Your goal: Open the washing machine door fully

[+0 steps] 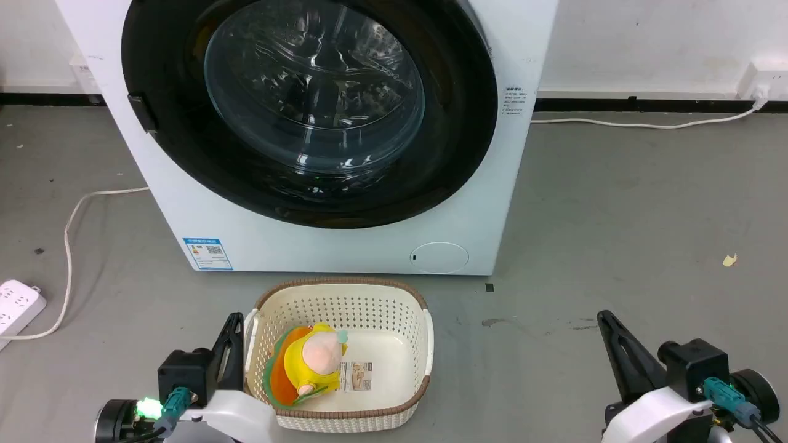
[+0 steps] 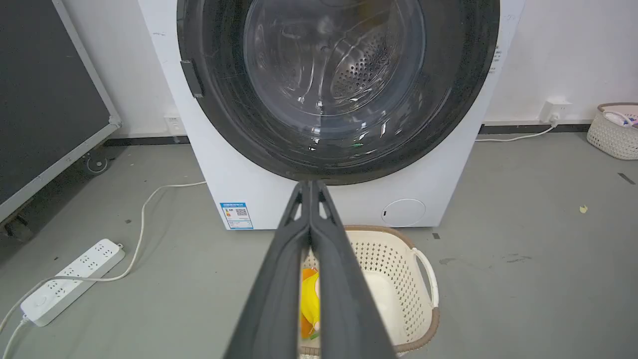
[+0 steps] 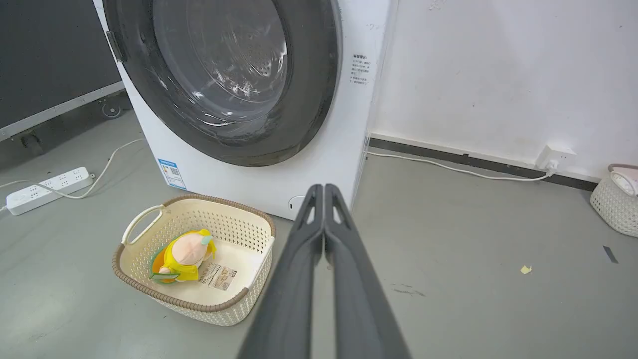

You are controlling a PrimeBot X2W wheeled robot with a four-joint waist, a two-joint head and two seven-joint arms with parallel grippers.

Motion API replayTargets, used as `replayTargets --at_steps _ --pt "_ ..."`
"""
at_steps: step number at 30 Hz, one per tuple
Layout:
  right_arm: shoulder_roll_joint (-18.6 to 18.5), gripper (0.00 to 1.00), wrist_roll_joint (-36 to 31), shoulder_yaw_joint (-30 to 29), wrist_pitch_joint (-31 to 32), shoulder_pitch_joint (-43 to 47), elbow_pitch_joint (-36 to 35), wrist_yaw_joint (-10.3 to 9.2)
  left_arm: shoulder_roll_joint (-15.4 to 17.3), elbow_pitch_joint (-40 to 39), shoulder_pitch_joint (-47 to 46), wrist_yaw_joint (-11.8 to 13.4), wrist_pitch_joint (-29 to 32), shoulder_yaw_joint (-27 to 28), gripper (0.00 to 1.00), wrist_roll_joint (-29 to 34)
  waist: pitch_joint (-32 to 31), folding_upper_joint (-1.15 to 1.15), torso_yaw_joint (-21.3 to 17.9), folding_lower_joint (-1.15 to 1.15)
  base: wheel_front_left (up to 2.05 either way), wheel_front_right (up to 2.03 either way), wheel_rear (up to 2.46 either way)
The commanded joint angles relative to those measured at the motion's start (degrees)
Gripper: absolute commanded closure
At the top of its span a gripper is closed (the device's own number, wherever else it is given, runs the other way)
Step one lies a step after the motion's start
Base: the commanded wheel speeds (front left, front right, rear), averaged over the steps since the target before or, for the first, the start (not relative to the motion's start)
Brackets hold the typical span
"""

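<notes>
With left gripper [image 1: 235, 317] and right gripper [image 1: 603, 315] pinched together, empty, the closed washing machine door [image 1: 161, 161] wants hooking at its left-edge tab [image 1: 143, 113].

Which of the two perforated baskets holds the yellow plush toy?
The cream perforated plastic basket with brown rim directly before the white washing machine; the other basket stands far off by the wall.

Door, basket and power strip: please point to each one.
door [image 1: 314, 86], head view, on its glass window.
basket [image 1: 369, 304], head view, on its back wall.
power strip [image 1: 18, 304], head view, on its white top.
</notes>
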Motion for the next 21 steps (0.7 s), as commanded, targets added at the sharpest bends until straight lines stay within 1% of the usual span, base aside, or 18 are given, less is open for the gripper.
replayTargets --at_steps 1,21 --pt "0.31 1.00 -0.43 -0.05 0.08 -0.74 -0.27 -0.05 0.07 -0.24 -0.86 0.12 0.02 -0.02 1.00 0.51 0.00 0.00 0.00 0.00 0.00 0.00 0.00" --pt "0.31 1.00 -0.43 -0.05 0.08 -0.74 -0.27 -0.05 0.07 -0.24 -0.86 0.12 0.02 -0.02 1.00 0.51 0.00 0.00 0.00 0.00 0.00 0.00 0.00"
